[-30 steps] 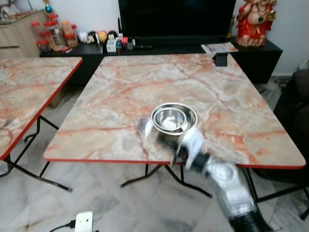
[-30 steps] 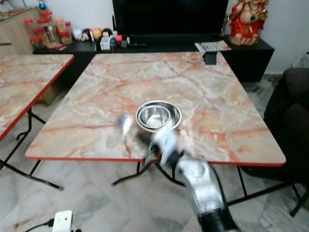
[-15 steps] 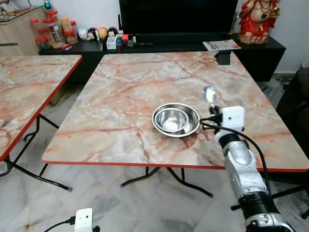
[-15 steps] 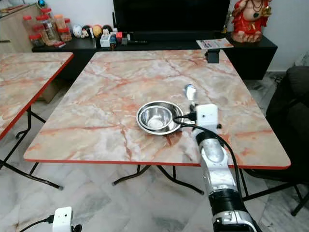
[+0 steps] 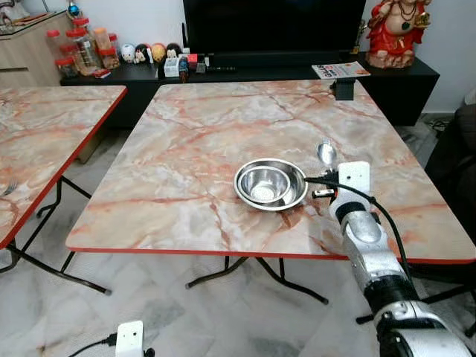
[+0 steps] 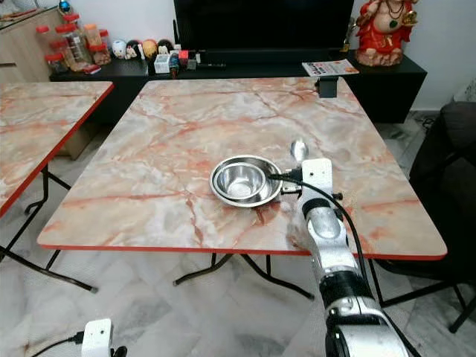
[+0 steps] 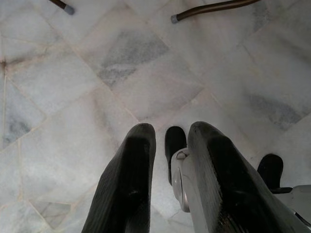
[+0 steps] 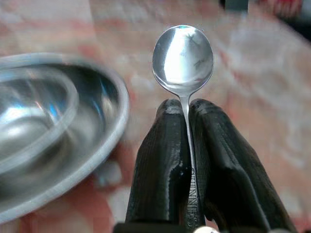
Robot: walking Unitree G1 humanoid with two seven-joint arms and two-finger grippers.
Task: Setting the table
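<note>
A steel bowl (image 5: 270, 184) stands near the middle of the marble table with the red edge (image 5: 186, 149). My right gripper (image 8: 184, 106) is shut on the handle of a steel spoon (image 5: 326, 152), whose bowl points toward the table's far side. The spoon (image 8: 183, 59) hovers low over the tabletop, just right of the steel bowl's rim (image 8: 104, 145) and apart from it. Over the tiled floor my left gripper (image 7: 171, 127) hangs idle, its fingers slightly apart with nothing between them.
A second marble table (image 5: 44, 141) stands to the left. Behind are a black TV cabinet (image 5: 245, 74) with jars and figurines, and a red statue (image 5: 398, 33). A small black object (image 5: 342, 90) sits at the table's far right. A dark seat (image 5: 454, 163) is at the right, the white device (image 5: 129, 338) over the floor is part of my left gripper.
My right arm has swung with the spoon from the table's front edge to the bowl's right side. Over the last half second it has lowered the spoon a little.
</note>
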